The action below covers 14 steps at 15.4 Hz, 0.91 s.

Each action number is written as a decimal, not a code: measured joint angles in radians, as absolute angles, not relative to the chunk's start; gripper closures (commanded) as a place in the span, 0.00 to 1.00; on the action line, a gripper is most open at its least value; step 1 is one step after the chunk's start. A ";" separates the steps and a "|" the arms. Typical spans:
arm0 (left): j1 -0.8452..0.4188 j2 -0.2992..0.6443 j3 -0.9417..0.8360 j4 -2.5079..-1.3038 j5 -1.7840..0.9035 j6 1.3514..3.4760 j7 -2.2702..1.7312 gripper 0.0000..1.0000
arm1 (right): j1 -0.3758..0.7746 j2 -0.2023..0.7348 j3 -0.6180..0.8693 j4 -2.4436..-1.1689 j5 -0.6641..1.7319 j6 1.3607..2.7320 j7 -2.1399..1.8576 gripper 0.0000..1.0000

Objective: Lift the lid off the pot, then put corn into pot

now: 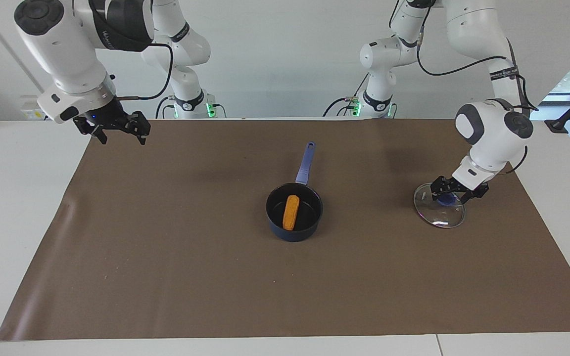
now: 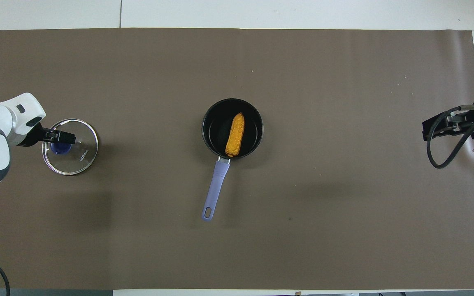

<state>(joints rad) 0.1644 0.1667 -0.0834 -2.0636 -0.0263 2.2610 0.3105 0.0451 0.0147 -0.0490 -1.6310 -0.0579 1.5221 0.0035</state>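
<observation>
At the middle of the brown mat [image 1: 166,257] that covers the surface [image 1: 13,207] stands the pot [image 1: 294,212], small and dark blue with a black inside, its long straight handle pointing toward the robots. The corn [image 1: 290,212] lies inside the pot on the black bottom, a yellow-orange cob lying roughly along the line of the handle, one end close to the wall where the handle joins. The pot is uncovered. The lid [image 1: 439,211] lies on the mat toward the left arm's end of the surface, well apart from the pot and at about the same nearness to the robots; its clear glass, metal rim and blue knob in the middle all show. The left claw [image 1: 450,194] is down at that knob, one finger on each side of it, but the fingers are wide open and do not grip the knob. The right claw [image 1: 115,129] is up in the air over the mat's edge at the right arm's end of the surface, well apart from pot and lid, its two fingers spread apart with nothing between them.
</observation>
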 measured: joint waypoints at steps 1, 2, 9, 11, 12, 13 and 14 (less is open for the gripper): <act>0.164 0.161 -0.085 -2.042 -0.026 2.244 0.306 0.00 | 0.043 0.015 -0.051 -1.631 -0.057 1.522 0.003 0.00; 0.163 0.156 -0.087 -2.008 -0.026 2.206 0.290 0.00 | 0.037 0.016 -0.052 -1.631 -0.057 1.522 -0.003 0.00; 0.135 0.079 -0.096 -1.731 -0.007 1.786 0.165 0.00 | 0.007 0.025 -0.055 -1.628 -0.029 1.532 -0.028 0.00; 0.134 0.021 -0.097 -1.722 -0.005 1.709 0.157 0.00 | 0.005 0.025 -0.056 -1.626 -0.024 1.532 -0.028 0.00; 0.133 -0.006 -0.097 -1.723 -0.005 1.673 0.152 0.00 | 0.003 0.024 -0.057 -1.624 -0.023 1.532 -0.028 0.00; 0.124 -0.030 -0.095 -1.723 -0.005 1.639 0.143 0.00 | -0.003 0.024 -0.057 -1.622 -0.023 1.532 -0.028 0.00; 0.103 -0.049 -0.087 -1.724 -0.005 1.610 0.126 0.00 | -0.009 0.024 -0.058 -1.620 -0.022 1.533 -0.028 0.00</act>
